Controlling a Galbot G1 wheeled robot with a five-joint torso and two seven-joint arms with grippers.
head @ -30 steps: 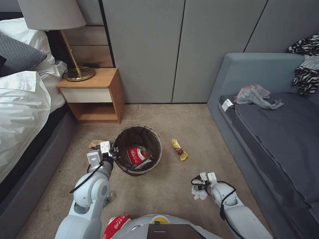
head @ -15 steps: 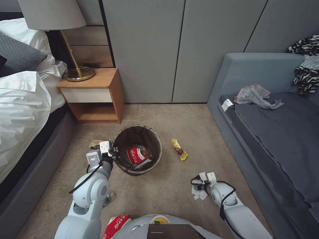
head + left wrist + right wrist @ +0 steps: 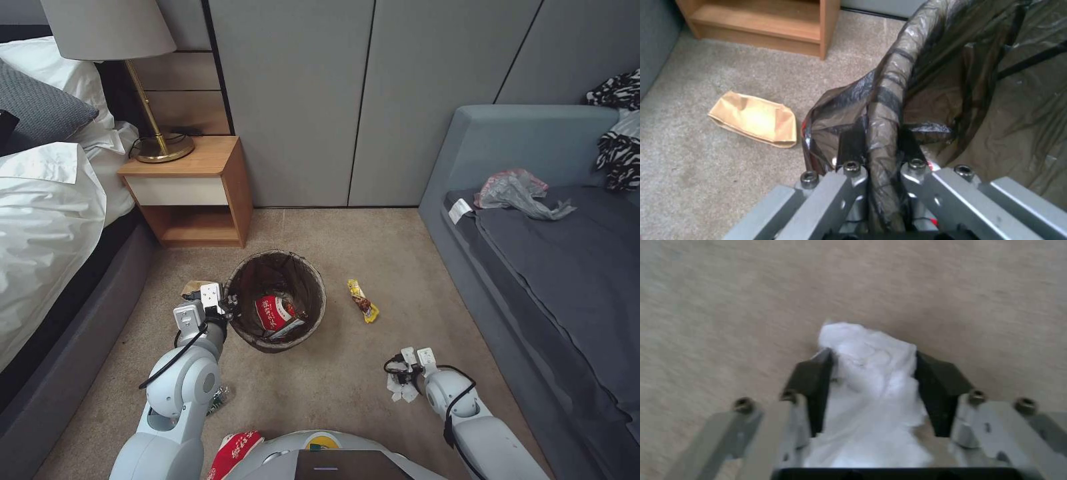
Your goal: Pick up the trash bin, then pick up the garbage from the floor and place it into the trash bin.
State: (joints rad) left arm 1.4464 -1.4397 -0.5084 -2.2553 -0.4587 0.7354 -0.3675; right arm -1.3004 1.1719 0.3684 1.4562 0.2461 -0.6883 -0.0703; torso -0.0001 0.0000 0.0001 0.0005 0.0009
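The trash bin (image 3: pixel 312 291), lined with a dark brown bag, stands on the carpet with a red-and-white cup (image 3: pixel 273 312) inside. My left gripper (image 3: pixel 231 309) is shut on the bin's near-left rim, and the bag's fold (image 3: pixel 882 110) is pinched between its fingers. To the right and closer to me, my right gripper (image 3: pixel 399 381) is low over the carpet, closing on a crumpled white tissue (image 3: pixel 871 380). On the floor lie a yellow wrapper (image 3: pixel 362 301) right of the bin, brown paper (image 3: pixel 753 118) left of it, and another red-and-white cup (image 3: pixel 233 452) by my base.
A wooden nightstand (image 3: pixel 193 193) with a lamp (image 3: pixel 160 143) stands beyond the bin, the bed (image 3: pixel 47 220) runs along the left, and a grey sofa (image 3: pixel 553 267) along the right. Open carpet lies between the bin and the sofa.
The head camera has shifted a little, sliding the whole picture slightly right. My left gripper keeps its hold, my right is closing, and both have hardly moved.
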